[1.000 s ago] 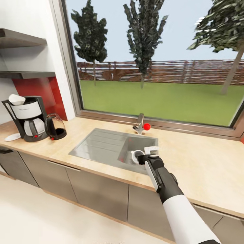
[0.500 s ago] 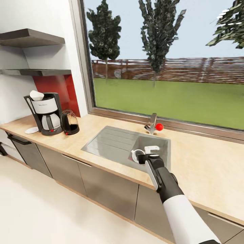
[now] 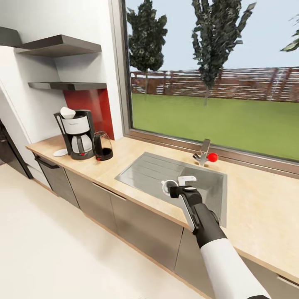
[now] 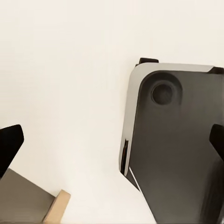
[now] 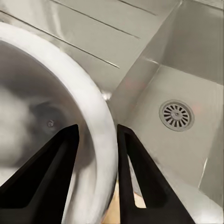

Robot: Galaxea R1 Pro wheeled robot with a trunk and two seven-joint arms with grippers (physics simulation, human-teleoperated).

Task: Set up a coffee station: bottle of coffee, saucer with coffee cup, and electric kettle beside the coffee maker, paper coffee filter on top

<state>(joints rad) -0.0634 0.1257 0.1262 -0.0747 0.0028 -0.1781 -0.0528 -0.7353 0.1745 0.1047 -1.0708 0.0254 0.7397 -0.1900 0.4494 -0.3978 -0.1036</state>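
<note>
Right claw [image 3: 174, 189] is clamped on the rim of the coffee cup [image 3: 169, 187], holding it over the steel sink [image 3: 153, 172]. Left of the sink on the bench [image 3: 257, 207]: electric kettle [image 3: 102, 146], coffee maker [image 3: 78, 134] with paper coffee filter [image 3: 67, 112] on top, then saucer [image 3: 60, 153]. Left claw [image 4: 112, 144] looks spread apart, though just 2 dark tips show.

Home kitchen, sim render: wood-grain worktop [image 3: 257, 207] w/ steel sink [image 3: 145, 172] + tap [image 3: 204, 150], grey cabinets [image 3: 141, 224] below, coffee maker [image 3: 79, 135] & kettle [image 3: 102, 146], wall shelves [image 3: 68, 86], big garden window [image 3: 216, 74].
</note>
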